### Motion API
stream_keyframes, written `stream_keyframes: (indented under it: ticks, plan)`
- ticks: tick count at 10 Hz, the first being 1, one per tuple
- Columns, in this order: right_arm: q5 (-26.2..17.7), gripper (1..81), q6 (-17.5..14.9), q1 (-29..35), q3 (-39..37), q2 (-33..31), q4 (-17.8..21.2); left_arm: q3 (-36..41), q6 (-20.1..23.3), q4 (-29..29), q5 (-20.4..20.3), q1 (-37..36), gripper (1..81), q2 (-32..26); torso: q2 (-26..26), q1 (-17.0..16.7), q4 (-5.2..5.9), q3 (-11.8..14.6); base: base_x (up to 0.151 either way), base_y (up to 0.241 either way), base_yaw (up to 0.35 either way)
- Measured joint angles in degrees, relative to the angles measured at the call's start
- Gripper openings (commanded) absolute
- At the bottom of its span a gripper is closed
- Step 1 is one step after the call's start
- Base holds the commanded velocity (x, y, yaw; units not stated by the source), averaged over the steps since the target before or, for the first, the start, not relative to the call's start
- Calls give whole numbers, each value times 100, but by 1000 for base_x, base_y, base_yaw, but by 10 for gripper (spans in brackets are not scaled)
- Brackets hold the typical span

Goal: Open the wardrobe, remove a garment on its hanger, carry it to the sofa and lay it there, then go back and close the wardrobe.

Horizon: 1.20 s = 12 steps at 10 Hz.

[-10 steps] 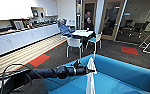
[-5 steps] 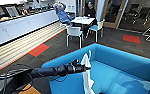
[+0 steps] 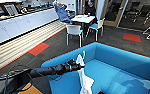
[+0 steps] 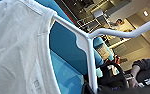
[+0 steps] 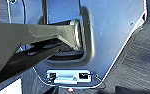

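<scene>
The left claw [image 3: 79, 66] is gripping the hanger [image 4: 91, 53], the shirt [image 3: 84, 80] dangling over the sofa [image 3: 121, 67]; thin fabric risks sliding off if swung.

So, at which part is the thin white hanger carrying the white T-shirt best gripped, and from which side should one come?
Probably at the neck under the hook of the thin white hanger, approached from the side away from the white T-shirt. The shirt drapes over the shoulder bars and hangs below, so only that stem and the bars by the neck opening stay bare. The left gripper holds a bare shoulder bar above the bright blue sofa.
</scene>
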Motion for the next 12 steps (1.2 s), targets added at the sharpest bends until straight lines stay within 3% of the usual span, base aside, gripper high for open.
stream_keyframes:
  ticks: [6,12]
  plan:
    - [0,811,0,0,0,-1,-2,-1182,0,282,9,6,10,315,2,0,0,0,0,0,0]
    - [0,811,0,0,0,-1,-2,-1991,22,640,-9,151,10,59,2,0,0,0,0,0,0]
